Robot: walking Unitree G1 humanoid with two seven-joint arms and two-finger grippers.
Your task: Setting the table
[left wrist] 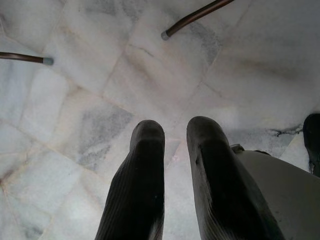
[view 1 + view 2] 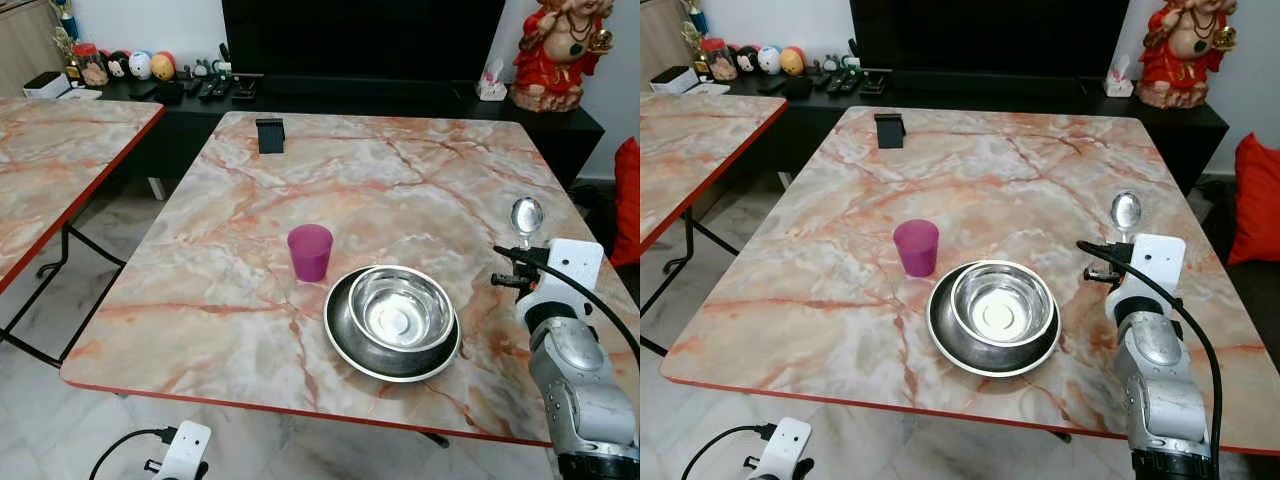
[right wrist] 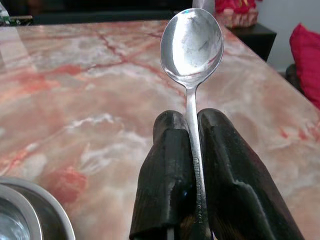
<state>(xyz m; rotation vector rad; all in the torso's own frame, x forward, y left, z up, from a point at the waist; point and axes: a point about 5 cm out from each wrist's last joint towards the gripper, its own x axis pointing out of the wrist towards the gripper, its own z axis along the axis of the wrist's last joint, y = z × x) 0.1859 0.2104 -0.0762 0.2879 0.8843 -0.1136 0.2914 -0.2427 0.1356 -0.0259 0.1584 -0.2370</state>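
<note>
Pinching a steel spoon (image 3: 191, 45) by its handle, bowl end out, the right gripper (image 3: 192, 150) hung over the marble table (image 2: 400, 170) near its right edge, beside the steel bowl (image 2: 399, 307) nested in a steel plate (image 2: 345, 345). A magenta cup (image 2: 310, 251) stood just off the plate's far-left rim. The left gripper (image 1: 175, 145) hung idle over floor tiles (image 1: 125, 75), fingers narrowly apart.

I see open marble bench (image 2: 420, 170) ahead of my right claw (image 3: 189, 131) and across the far half, where only a small black box (image 2: 270, 135) stands, while the steel bowl (image 2: 399, 308) on its plate (image 2: 345, 345) and the pink cup (image 2: 310, 251) block its left.
</note>
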